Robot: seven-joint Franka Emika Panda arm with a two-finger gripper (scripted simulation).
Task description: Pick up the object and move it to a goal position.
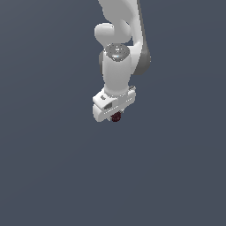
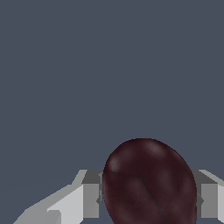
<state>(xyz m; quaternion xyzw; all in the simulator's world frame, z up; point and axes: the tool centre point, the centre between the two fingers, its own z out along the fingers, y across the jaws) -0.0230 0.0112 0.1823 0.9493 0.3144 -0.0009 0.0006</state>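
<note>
Plain grey-blue background, no goal marker visible; gripper (image 1: 115, 115) with jaws clamped on the dark red ball (image 1: 116, 117), held between the fingers (image 2: 89, 199); carrying step judged under way; next, steady transport to goal.

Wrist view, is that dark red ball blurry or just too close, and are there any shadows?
Wrist view: the dark red ball is big, soft-edged, with faint sheen, no cast shadow. Exterior view: ball tiny under the gripper, flat lighting, shadowless backdrop.

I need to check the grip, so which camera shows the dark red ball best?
The wrist view: the dark red round ball looms large between the grey fingers. The exterior view shows a speck under the white gripper.
</note>
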